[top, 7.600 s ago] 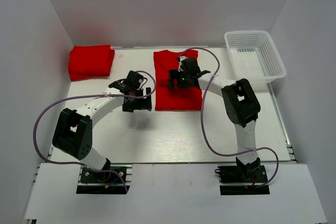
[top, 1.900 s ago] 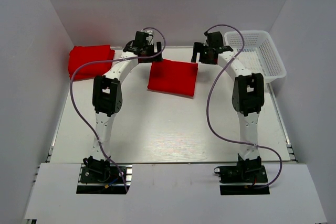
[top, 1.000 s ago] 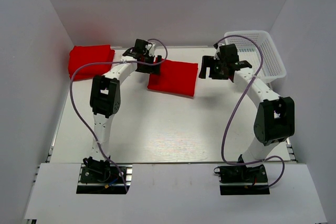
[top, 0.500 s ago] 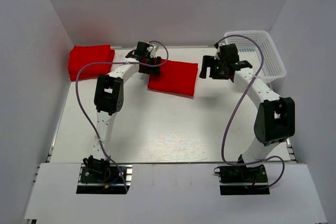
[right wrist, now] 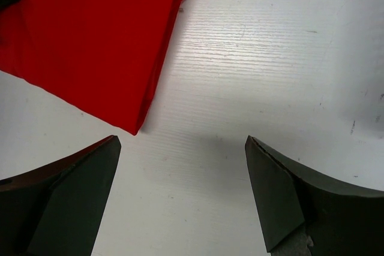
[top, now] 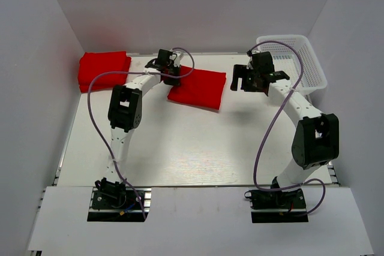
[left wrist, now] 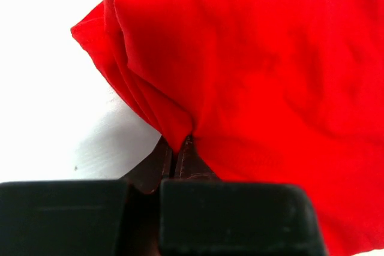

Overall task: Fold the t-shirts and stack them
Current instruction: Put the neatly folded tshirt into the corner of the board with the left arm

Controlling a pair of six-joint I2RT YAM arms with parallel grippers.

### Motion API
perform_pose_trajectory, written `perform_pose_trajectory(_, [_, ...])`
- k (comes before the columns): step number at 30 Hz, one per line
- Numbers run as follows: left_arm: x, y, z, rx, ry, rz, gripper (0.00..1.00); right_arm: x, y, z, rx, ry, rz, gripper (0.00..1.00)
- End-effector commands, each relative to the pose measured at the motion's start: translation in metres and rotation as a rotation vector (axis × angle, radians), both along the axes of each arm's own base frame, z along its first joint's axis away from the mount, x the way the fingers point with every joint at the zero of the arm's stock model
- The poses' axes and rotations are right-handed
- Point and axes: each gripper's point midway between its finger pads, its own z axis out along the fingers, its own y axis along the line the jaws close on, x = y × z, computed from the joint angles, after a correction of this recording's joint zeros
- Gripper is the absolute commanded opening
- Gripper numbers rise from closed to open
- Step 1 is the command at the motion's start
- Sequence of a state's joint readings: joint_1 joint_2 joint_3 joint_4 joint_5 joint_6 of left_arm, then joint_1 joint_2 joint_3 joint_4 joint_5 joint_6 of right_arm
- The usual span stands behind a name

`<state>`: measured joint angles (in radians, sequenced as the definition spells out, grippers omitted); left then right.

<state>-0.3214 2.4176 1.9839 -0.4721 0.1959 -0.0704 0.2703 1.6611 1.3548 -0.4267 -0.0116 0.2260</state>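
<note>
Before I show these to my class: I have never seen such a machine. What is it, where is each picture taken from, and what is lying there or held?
These are two robot arms bolted at the near edge of a white table, each ending in a two-finger gripper. The wide picture looks down from above and behind them; the other two come from cameras on the wrists. On the table lie a folded red t-shirt in the middle, a pile of folded red shirts at the far left and a white mesh basket at the far right. The left gripper is shut, pinching the middle shirt's edge. The right gripper is open and empty, beside that shirt.
</note>
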Motion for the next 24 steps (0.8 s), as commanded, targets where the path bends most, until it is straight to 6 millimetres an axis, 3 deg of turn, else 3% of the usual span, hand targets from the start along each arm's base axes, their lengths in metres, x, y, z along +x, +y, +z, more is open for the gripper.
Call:
perform_pose_trajectory(1, [-0.018, 0.008, 0.007, 0.032, 0.013, -0.015, 0.00, -0.001, -0.007, 0.016, -0.016, -0.055, -0.027, 0.90])
perform_pose_trajectory(2, [-0.014, 0.004, 0.036, 0.004, -0.050, -0.036, 0.00, -0.001, -0.010, 0.017, -0.018, -0.059, -0.034, 0.90])
perform_pose_trajectory(5, [-0.005, 0.015, 0.070, -0.021, -0.123, -0.015, 0.00, -0.005, -0.010, 0.013, -0.024, -0.053, -0.028, 0.90])
perform_pose_trajectory(7, [0.005, 0.021, 0.105, 0.022, -0.200, -0.019, 0.00, -0.005, -0.012, 0.015, -0.033, -0.067, -0.035, 0.90])
perform_pose_trajectory(8, [0.003, 0.024, 0.107, 0.043, -0.193, -0.022, 0.00, -0.007, -0.011, 0.017, -0.022, -0.073, -0.029, 0.90])
perform_pose_trajectory(9, [0.007, 0.024, 0.127, 0.043, -0.229, -0.030, 0.00, -0.008, -0.013, 0.017, -0.024, -0.074, -0.034, 0.90])
perform_pose_trajectory(12, [0.008, 0.036, 0.141, 0.097, -0.254, -0.046, 0.00, -0.010, -0.014, 0.018, -0.027, -0.081, -0.044, 0.90])
perform_pose_trajectory(14, [0.007, 0.038, 0.162, 0.115, -0.294, -0.070, 0.00, -0.011, -0.017, 0.020, -0.033, -0.090, -0.046, 0.90])
perform_pose_trajectory(17, [0.010, 0.052, 0.171, 0.166, -0.314, -0.101, 0.00, -0.011, -0.020, 0.021, -0.042, -0.096, -0.058, 0.90])
perform_pose_trajectory(20, [0.014, 0.063, 0.206, 0.188, -0.373, -0.096, 0.00, -0.012, -0.021, 0.023, -0.045, -0.103, -0.061, 0.90])
perform_pose_trajectory(24, [0.021, 0.093, 0.229, 0.225, -0.406, -0.040, 0.00, -0.013, -0.022, 0.022, -0.048, -0.101, -0.069, 0.90])
